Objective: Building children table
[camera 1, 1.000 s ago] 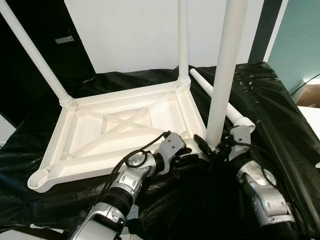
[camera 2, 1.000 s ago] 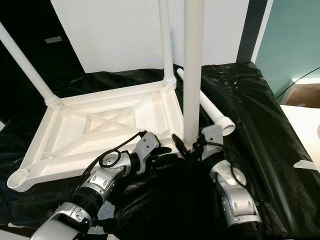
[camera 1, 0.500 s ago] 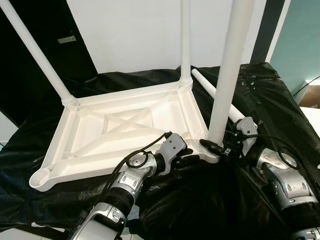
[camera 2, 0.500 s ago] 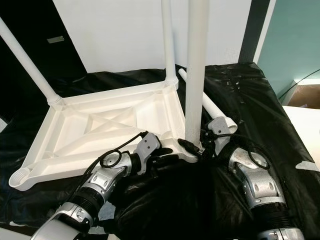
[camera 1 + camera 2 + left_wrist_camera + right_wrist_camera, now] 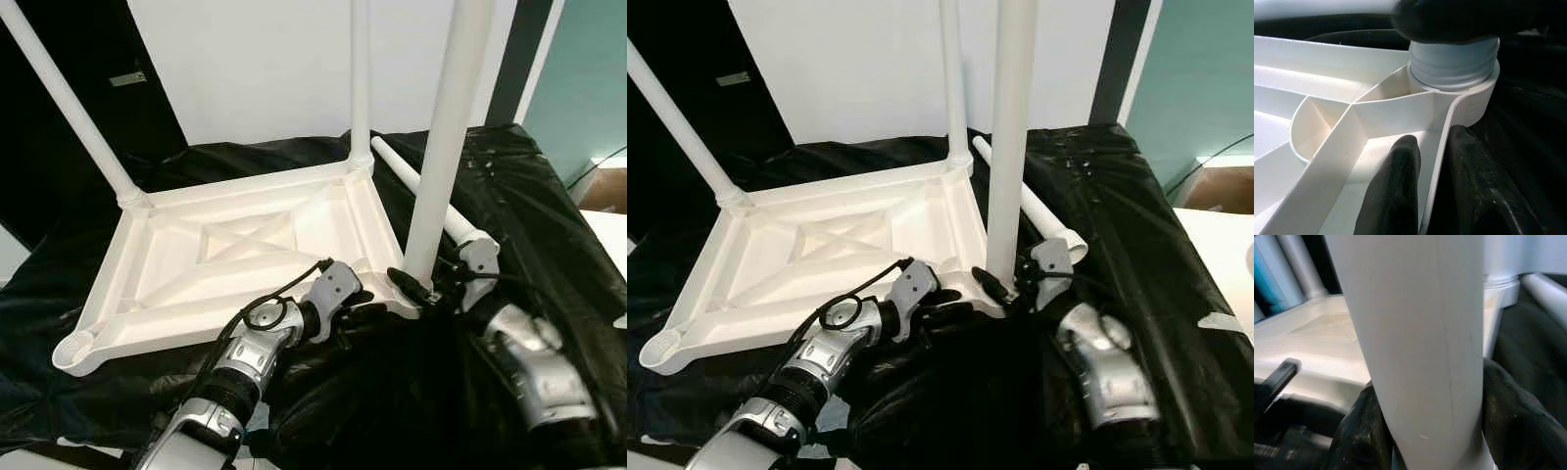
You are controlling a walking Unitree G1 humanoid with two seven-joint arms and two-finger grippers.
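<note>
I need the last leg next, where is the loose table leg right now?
In the left eye view, the loose leg lies on the black sheet, right of the upturned tabletop, behind the right gripper.

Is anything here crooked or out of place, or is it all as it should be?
The table leg held by the right gripper stands about straight in its corner socket. One corner socket is empty, and a spare leg lies loose on the black sheet.

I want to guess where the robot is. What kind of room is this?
Probably a room at home used as a workspace: an upside-down white plastic table lies on black sheeting, with a white wall behind.
</note>
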